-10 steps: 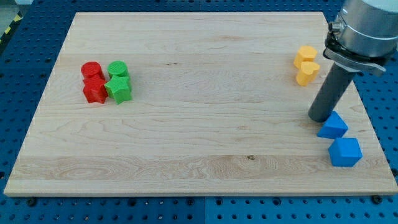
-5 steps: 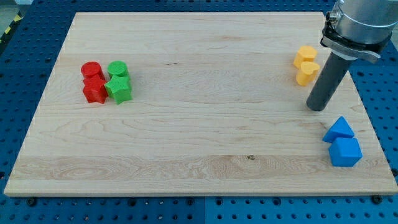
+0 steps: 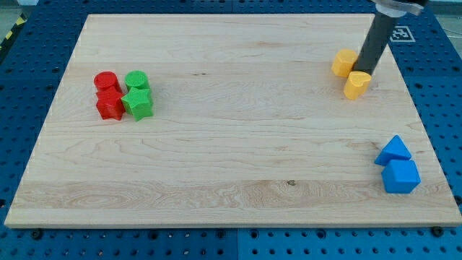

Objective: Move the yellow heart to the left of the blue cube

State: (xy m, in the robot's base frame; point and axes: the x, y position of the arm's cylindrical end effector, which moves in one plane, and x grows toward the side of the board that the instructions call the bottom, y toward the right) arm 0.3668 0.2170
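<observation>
my tip is sitting between the two yellow blocks on the wooden bench over blue pegboard, no jaws showing.

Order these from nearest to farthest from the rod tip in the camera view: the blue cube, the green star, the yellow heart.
From my tip:
1. yellow heart, just below the tip, at the view's right.
2. blue cube, at the view's bottom right.
3. green star, far off at the view's left.
</observation>
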